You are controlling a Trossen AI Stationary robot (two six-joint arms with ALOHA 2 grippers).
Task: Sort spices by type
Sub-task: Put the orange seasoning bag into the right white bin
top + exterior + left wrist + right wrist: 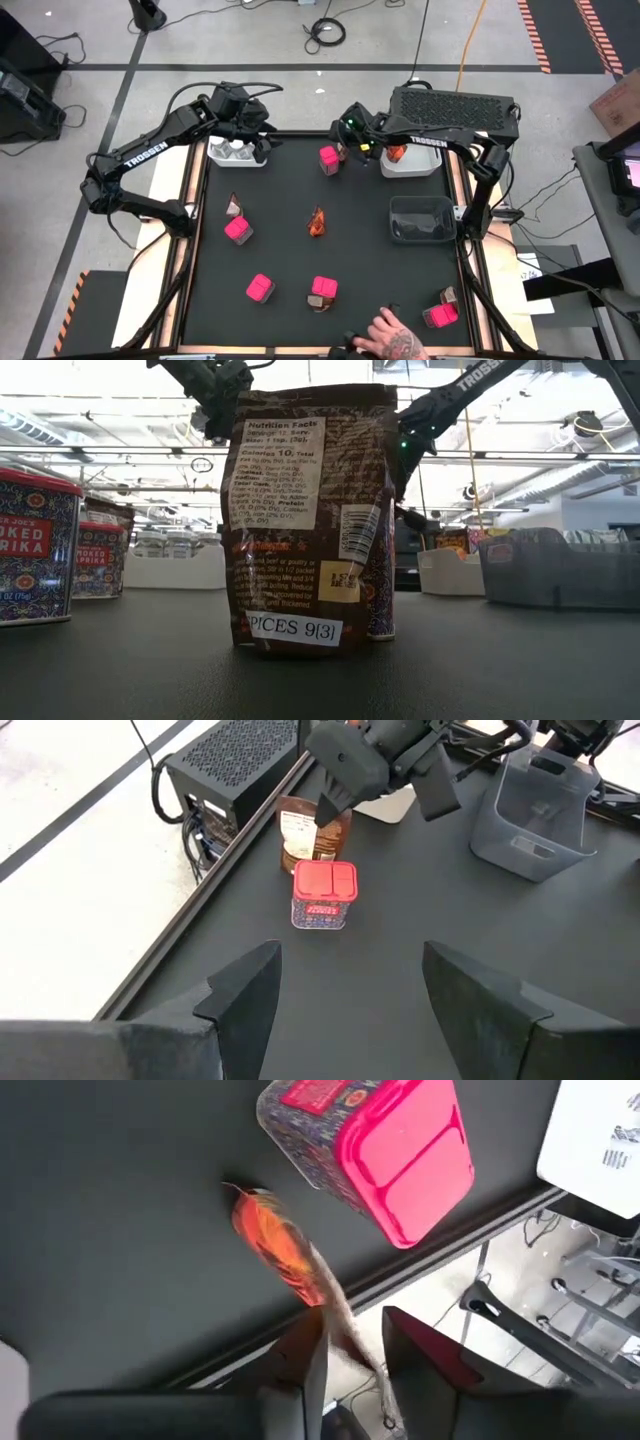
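Note:
My right gripper (355,1360) is at the table's far edge, partly open around an orange-brown sachet (305,835) that stands next to a pink cube box (323,895). My left gripper (345,1000) hangs open above the far left of the table, beside the white bin (237,153) that holds clear white-capped jars. More pink boxes (238,230) (259,289) (323,289) (440,315) and sachets (317,222) (233,205) (448,295) rest scattered on the black mat. One sachet (310,510) stands upright close in the low view. My right gripper has the sachet's flat upper edge (335,1315) between its two parted fingers, coming from above and slanting down. The sachet shows edge-on below the fingers, its orange lower part (268,1230) toward the mat. In the left wrist view it stands upright on the table.
A second white bin (410,160) at the far right holds an orange sachet. A dark bin (420,218) sits on the right side. A person's hand (385,335) rests at the near edge. A black perforated box (455,108) stands behind the table.

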